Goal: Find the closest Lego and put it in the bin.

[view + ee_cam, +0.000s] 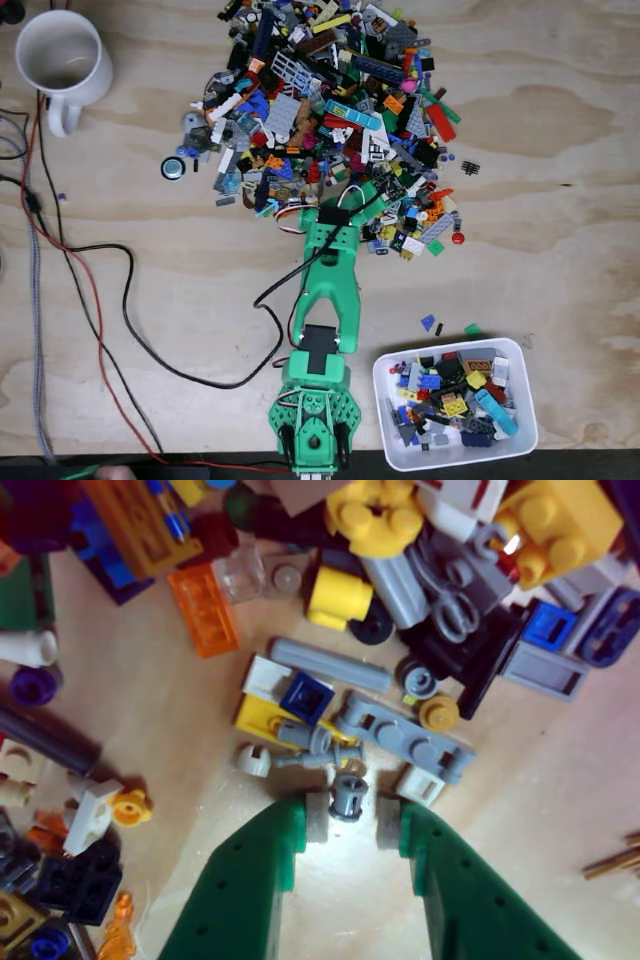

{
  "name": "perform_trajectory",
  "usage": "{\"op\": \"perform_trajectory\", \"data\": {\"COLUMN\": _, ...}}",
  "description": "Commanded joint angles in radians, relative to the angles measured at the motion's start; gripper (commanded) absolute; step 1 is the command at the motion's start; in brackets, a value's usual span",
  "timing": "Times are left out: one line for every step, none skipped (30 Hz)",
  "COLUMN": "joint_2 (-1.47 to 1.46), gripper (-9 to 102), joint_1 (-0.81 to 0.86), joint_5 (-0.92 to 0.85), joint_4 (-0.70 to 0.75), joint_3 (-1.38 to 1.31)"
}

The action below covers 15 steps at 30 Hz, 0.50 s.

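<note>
In the wrist view my gripper [352,820] is nearly closed, its two green fingers [250,880] with white pads rising from the bottom edge. A small grey round Lego piece [348,795] lies on the wood right at the fingertips, in the gap between the pads. Just beyond it lie a grey plate with holes [405,738], a blue and yellow tile [300,698] and a yellow cylinder [338,596]. In the fixed view the green arm [332,290] reaches up from the bottom, with the gripper [372,192] at the near edge of the Lego pile [330,100]. The white bin [392,440] sits at the bottom right with several pieces inside.
A white mug [60,58] stands at the top left. Black and red cables [95,300] trail across the left side of the wooden table. A loose blue piece [428,322] and a green one [472,329] lie just above the bin. A small round wheel [172,167] lies left of the pile.
</note>
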Motion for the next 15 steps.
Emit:
{"op": "perform_trajectory", "data": {"joint_2": 0.003, "gripper": 9, "joint_1": 0.032, "joint_5": -0.015, "joint_4": -0.009, "joint_3": -0.051}}
{"op": "perform_trajectory", "data": {"joint_2": 0.002, "gripper": 9, "joint_1": 0.037, "joint_5": -0.02, "joint_4": -0.009, "joint_3": -0.051}}
{"op": "perform_trajectory", "data": {"joint_2": -0.002, "gripper": 9, "joint_1": 0.041, "joint_5": -0.025, "joint_4": -0.011, "joint_3": -0.049}}
{"op": "perform_trajectory", "data": {"joint_2": -0.003, "gripper": 8, "joint_1": 0.044, "joint_5": -0.026, "joint_4": -0.015, "joint_3": -0.049}}
{"op": "perform_trajectory", "data": {"joint_2": -0.003, "gripper": 7, "joint_1": 0.048, "joint_5": -0.031, "joint_4": -0.015, "joint_3": -0.048}}
{"op": "perform_trajectory", "data": {"joint_2": -0.003, "gripper": 7, "joint_1": 0.049, "joint_5": -0.034, "joint_4": -0.017, "joint_3": -0.048}}
{"op": "perform_trajectory", "data": {"joint_2": -0.005, "gripper": 6, "joint_1": 0.052, "joint_5": -0.034, "joint_4": -0.021, "joint_3": -0.048}}
{"op": "perform_trajectory", "data": {"joint_2": -0.005, "gripper": 5, "joint_1": 0.054, "joint_5": -0.035, "joint_4": -0.023, "joint_3": -0.048}}
{"op": "perform_trajectory", "data": {"joint_2": -0.006, "gripper": 4, "joint_1": 0.054, "joint_5": -0.037, "joint_4": -0.023, "joint_3": -0.049}}
{"op": "perform_trajectory", "data": {"joint_2": -0.006, "gripper": 3, "joint_1": 0.052, "joint_5": -0.037, "joint_4": -0.021, "joint_3": -0.049}}
{"op": "perform_trajectory", "data": {"joint_2": -0.006, "gripper": 3, "joint_1": 0.051, "joint_5": -0.037, "joint_4": -0.02, "joint_3": -0.051}}
{"op": "perform_trajectory", "data": {"joint_2": -0.006, "gripper": 3, "joint_1": 0.048, "joint_5": -0.035, "joint_4": -0.018, "joint_3": -0.051}}
{"op": "perform_trajectory", "data": {"joint_2": -0.003, "gripper": 2, "joint_1": 0.046, "joint_5": -0.034, "joint_4": -0.015, "joint_3": -0.052}}
{"op": "perform_trajectory", "data": {"joint_2": 0.003, "gripper": 2, "joint_1": 0.041, "joint_5": -0.035, "joint_4": -0.006, "joint_3": -0.055}}
{"op": "perform_trajectory", "data": {"joint_2": 0.015, "gripper": 2, "joint_1": 0.037, "joint_5": -0.034, "joint_4": 0.006, "joint_3": -0.06}}
